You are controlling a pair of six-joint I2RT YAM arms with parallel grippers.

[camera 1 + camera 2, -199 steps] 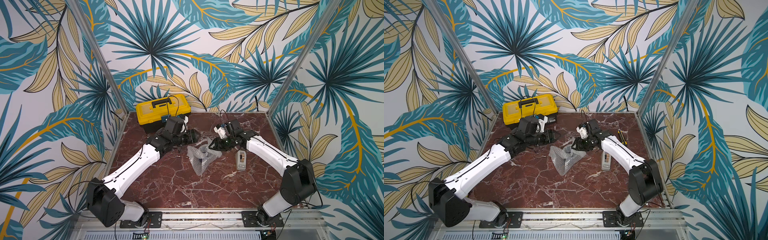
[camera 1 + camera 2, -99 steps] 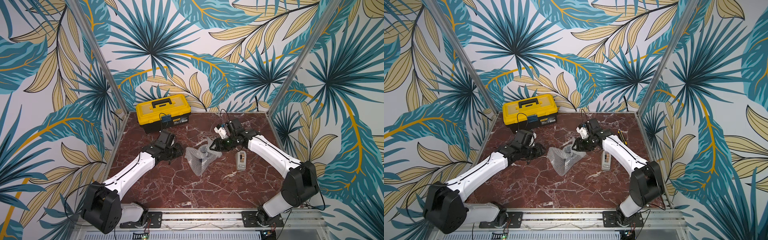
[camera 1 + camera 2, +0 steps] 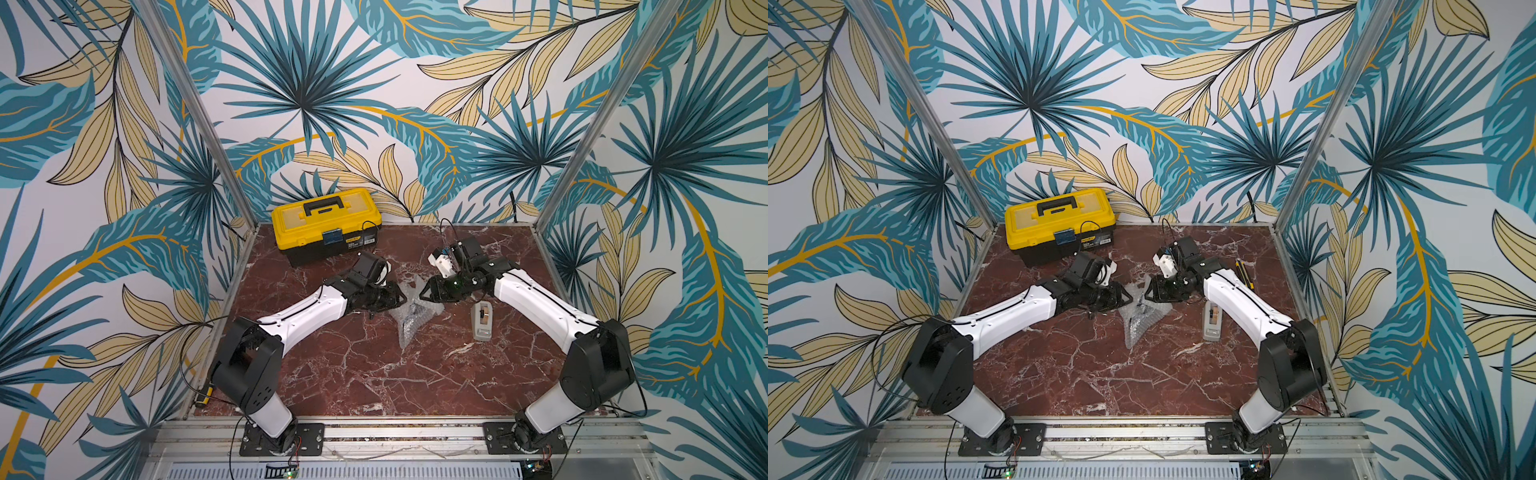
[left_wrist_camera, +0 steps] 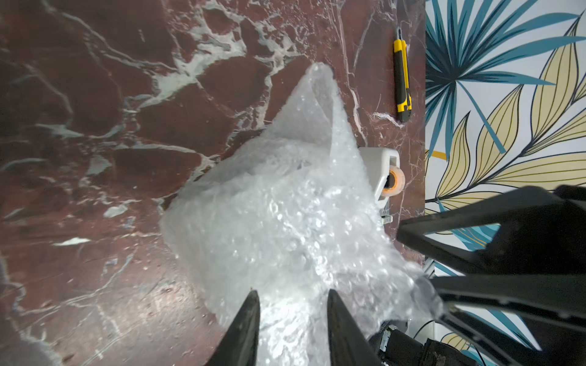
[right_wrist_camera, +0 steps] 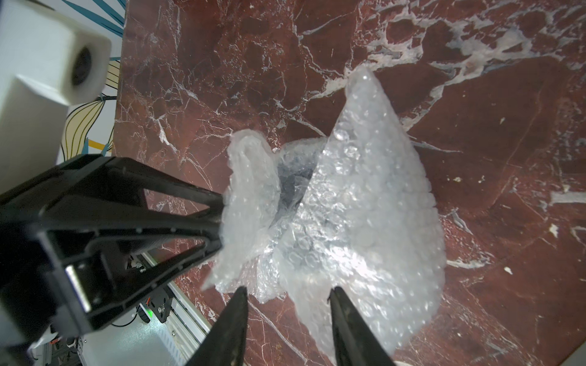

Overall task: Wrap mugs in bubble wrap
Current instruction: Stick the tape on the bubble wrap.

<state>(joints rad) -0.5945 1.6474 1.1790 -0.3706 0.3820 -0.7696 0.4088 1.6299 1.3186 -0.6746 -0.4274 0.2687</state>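
The bubble wrap [image 3: 409, 322] lies bunched into a narrow crinkled heap mid-table, also seen in a top view [image 3: 1137, 320]. A dark blue patch of the mug [image 5: 291, 183] shows through a gap in its folds; the rest is hidden. My left gripper [image 3: 400, 297] sits at the heap's left side. Its fingers pinch a raised flap of wrap [image 5: 250, 196], and wrap fills the space between them [image 4: 290, 294]. My right gripper [image 3: 422, 293] is low at the heap's right side. Its jaws stand apart [image 5: 287, 293], with only the wrap's edge and bare table between them.
A yellow toolbox [image 3: 326, 224] stands at the back left. A grey-white tape dispenser [image 3: 481, 320] lies right of the wrap under the right forearm. A yellow-black utility knife [image 3: 1244, 274] lies near the right wall. The marble table [image 3: 374, 374] is walled on three sides.
My left arm swung down from the toolbox side to the wrap's left edge, and its jaws narrowed onto the wrap. The heap became narrower. The right gripper barely moved.
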